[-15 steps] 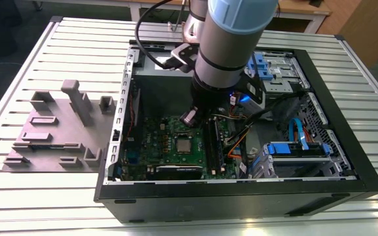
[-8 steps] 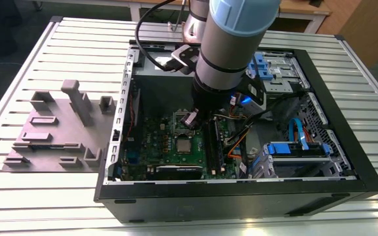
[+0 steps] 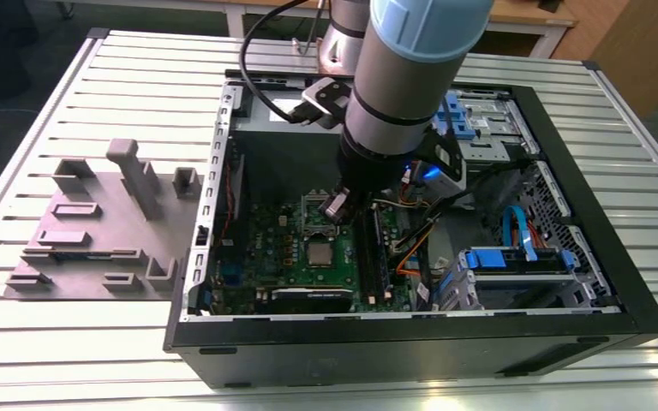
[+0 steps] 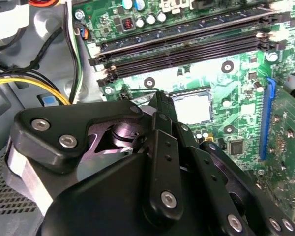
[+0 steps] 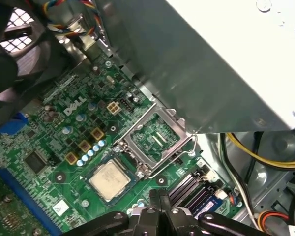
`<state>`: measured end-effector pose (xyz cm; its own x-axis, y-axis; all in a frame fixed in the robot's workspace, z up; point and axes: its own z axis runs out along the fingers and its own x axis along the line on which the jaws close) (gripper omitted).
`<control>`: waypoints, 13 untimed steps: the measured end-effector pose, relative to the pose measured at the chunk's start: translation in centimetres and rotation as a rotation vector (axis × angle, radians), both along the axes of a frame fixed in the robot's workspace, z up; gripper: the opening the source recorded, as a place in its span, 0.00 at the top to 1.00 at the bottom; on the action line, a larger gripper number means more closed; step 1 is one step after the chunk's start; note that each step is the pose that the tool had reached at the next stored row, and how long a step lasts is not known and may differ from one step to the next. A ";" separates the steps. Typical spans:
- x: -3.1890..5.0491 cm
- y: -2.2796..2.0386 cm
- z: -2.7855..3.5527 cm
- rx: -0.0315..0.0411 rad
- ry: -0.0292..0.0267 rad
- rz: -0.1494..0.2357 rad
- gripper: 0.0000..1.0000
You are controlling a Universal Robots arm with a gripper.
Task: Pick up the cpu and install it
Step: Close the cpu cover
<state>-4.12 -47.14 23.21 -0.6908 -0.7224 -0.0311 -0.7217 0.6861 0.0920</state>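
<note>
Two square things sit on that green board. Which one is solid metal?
The cpu, a plain silvery plate; the square beside it is a hollow metal frame.

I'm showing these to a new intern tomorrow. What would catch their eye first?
The big grey robot arm reaching down into the open computer case grabs attention first, its gripper hanging just above the green motherboard. Next, in the first wrist view, comes the silvery cpu lying in its socket beside the swung-open load frame.
</note>
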 end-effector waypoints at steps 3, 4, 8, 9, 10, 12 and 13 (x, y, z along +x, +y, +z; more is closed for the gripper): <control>0.19 0.52 -0.15 0.0000 0.0000 0.000 0.90; 0.25 0.68 -0.21 0.0001 0.0000 0.001 0.90; 0.29 0.93 -0.36 0.0001 0.0000 0.001 0.90; 0.29 0.93 -0.36 0.0001 0.0000 0.001 0.90; 0.29 0.93 -0.37 0.0000 0.0000 0.001 0.90; 0.29 0.94 -0.39 0.0000 0.0000 0.000 0.90; 0.29 0.94 -0.39 0.0001 0.0000 0.000 0.90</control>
<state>-3.83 -46.20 22.82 -0.6904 -0.7227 -0.0311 -0.7220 0.6858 0.0921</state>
